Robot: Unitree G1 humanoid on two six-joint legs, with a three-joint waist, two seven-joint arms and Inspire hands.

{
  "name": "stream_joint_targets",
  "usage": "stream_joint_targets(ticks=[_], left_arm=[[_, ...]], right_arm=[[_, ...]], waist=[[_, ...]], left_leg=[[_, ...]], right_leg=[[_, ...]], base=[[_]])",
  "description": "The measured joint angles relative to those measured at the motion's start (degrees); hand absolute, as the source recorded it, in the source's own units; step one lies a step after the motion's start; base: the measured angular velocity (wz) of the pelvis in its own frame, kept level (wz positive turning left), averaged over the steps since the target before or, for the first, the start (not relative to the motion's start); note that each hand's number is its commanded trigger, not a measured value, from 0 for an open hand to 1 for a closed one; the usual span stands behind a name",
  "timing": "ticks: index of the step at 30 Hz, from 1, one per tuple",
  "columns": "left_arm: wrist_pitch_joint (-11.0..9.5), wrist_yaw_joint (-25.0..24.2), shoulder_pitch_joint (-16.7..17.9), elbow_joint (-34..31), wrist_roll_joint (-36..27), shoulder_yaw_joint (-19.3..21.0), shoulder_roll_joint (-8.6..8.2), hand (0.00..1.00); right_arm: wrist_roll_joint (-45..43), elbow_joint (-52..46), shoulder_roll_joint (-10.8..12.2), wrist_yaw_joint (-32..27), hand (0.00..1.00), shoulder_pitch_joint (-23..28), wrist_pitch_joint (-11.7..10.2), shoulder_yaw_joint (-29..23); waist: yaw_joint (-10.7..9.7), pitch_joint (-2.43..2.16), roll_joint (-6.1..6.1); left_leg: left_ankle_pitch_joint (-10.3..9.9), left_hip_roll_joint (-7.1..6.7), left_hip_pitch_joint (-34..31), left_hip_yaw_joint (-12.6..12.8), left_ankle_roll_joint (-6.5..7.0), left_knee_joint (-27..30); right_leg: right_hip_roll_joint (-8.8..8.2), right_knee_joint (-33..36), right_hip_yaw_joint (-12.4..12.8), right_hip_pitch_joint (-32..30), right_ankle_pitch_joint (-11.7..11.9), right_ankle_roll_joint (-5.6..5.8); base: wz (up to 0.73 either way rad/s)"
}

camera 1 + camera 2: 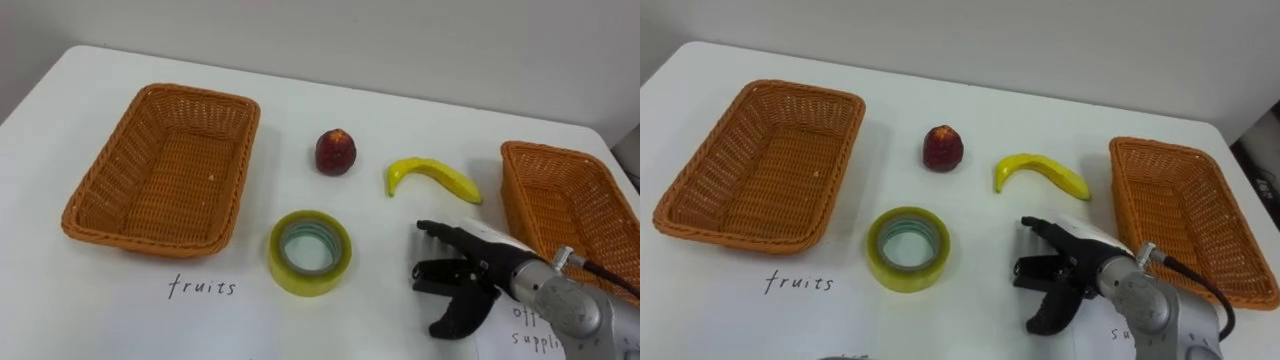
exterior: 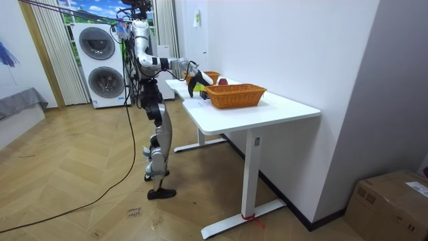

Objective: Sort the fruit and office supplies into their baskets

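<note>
At first pick: left basket (image 1: 150, 180) and right basket (image 1: 570, 200) empty, apple (image 1: 336, 151), banana (image 1: 432, 177), tape (image 1: 308, 282) loose on bench (image 1: 300, 100) between; right hand (image 1: 470, 265) just near of banana, fingers released on nothing; next, reach far, clench on banana, carry to left basket.

Wht table (image 1: 290, 115), 2 stacked washers (image 2: 103, 80), cardbd box (image 2: 391, 201) on floor.

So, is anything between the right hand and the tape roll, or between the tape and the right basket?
Nothing visible: bare table separates the right hand from the tape roll. Toward the right basket only the hand itself sits in the path; the banana lies farther back.
</note>
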Motion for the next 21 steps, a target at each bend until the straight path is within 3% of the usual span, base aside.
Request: stream_joint_targets(ticks=[21], left_arm=[[0.67, -2.48, -0.02, -0.06, 1.82, 2.24, 0.03, 0.0]], right_arm=[[-2.84, -0.02, -1.1, 1.28, 0.0, -1.7, 1.14, -1.14]], waist=[[-0.1, 0.06, 0.18]], left_leg=[[0.08, 0.03, -0.09, 0.05, -0.01, -0.28]], right_leg=[[0.03, -0.18, -0.17, -0.15, 0.0, 0.0]], base=[[0.0]])
